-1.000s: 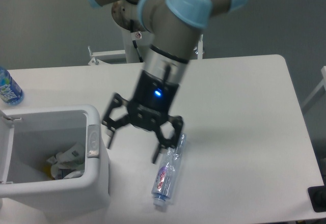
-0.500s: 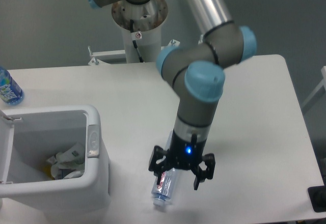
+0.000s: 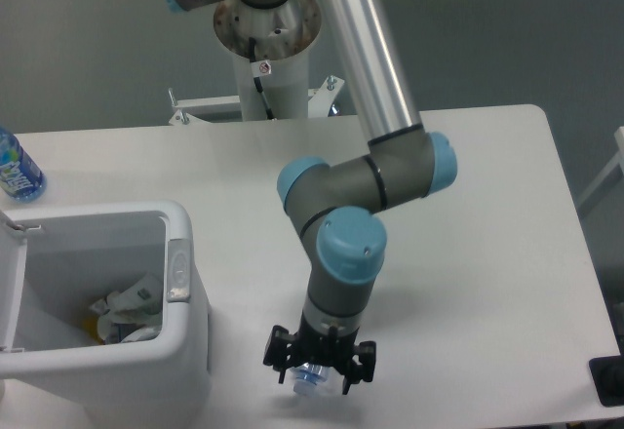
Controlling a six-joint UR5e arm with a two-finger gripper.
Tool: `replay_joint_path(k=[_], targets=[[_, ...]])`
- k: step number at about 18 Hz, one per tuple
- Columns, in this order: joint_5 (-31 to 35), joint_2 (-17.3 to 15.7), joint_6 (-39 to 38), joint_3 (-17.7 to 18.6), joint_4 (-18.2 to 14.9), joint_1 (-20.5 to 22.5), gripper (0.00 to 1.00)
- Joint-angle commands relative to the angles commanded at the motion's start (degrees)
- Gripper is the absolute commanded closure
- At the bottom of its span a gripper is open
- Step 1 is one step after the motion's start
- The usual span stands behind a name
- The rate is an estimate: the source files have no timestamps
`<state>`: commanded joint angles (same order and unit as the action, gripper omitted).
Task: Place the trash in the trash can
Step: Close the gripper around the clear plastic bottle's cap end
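The crushed clear bottle (image 3: 306,382) lies on the white table near its front edge; only its capped end shows, and the rest is hidden under my gripper (image 3: 318,365). The gripper points down at a slant over the bottle, open, with one finger on each side of it. To the left stands the trash can (image 3: 187,351), a white bin with its top open and a grey latch (image 3: 178,270) on the rim. A crumpled white wrapper (image 3: 127,312) lies inside the bin.
An upright bottle with a blue label (image 3: 16,170) stands at the table's far left edge. The bin's hinged lid (image 3: 10,292) hangs open on its left side. A black object (image 3: 606,381) sits at the table's front right corner. The arm's base post (image 3: 268,49) rises behind the table.
The gripper swung from beside the bin to the right and forward, then came down lower over the bottle's capped end. The bottle has stayed in about the same place.
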<state>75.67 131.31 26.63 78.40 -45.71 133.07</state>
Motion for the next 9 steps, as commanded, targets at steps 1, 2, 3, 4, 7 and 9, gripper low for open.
replay_joint_path(k=[1,2,3,4,7,9], targets=[[0.00,0.35,0.00,0.00,0.09,-0.44,0.00],[0.44,0.61,0.09,0.17,0.18,-0.70,0.00],[1.48,0.79,0.17,0.26,0.27,-0.79,0.00],[2.10,1.23,0.35,0.09,0.27,-1.05,0.00],[3.95,2.37,1.32,0.00,0.27,-1.58,0.00],[4.13,2.55,1.32,0.00,0.27,-1.93,0.00]])
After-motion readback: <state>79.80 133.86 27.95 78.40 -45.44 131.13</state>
